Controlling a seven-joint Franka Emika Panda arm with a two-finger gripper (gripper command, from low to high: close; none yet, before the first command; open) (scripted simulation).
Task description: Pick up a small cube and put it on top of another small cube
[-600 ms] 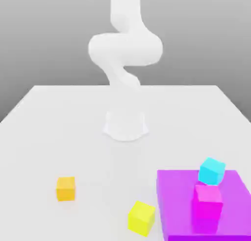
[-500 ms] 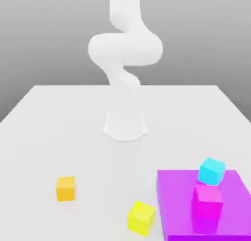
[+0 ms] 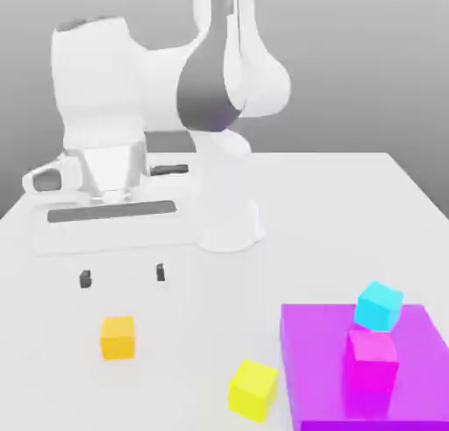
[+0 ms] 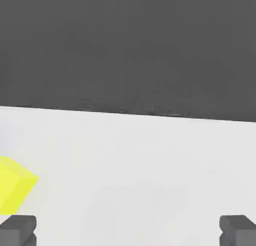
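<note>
So the white two-finger gripper [image 3: 123, 277] hangs with its fingers spread wide just above the small plain orange cube [image 3: 117, 337], probably lining up a grab. That cube sits flat on the white table [image 3: 368, 201], squarish, no real long axis. The small cyan cube [image 3: 379, 305] waits on the big flat purple block [image 3: 316, 368].

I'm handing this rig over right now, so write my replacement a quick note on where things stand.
Hand: open, holding nothing, hanging above the orange cube.
Orange cube: on the table, toward the exterior view's left, untouched.
Cyan cube: on the purple block at its far edge, behind the magenta cube.
Done: nothing is stacked.
Left: lower, grasp the orange cube, lift it, set it on the cyan cube.
</note>
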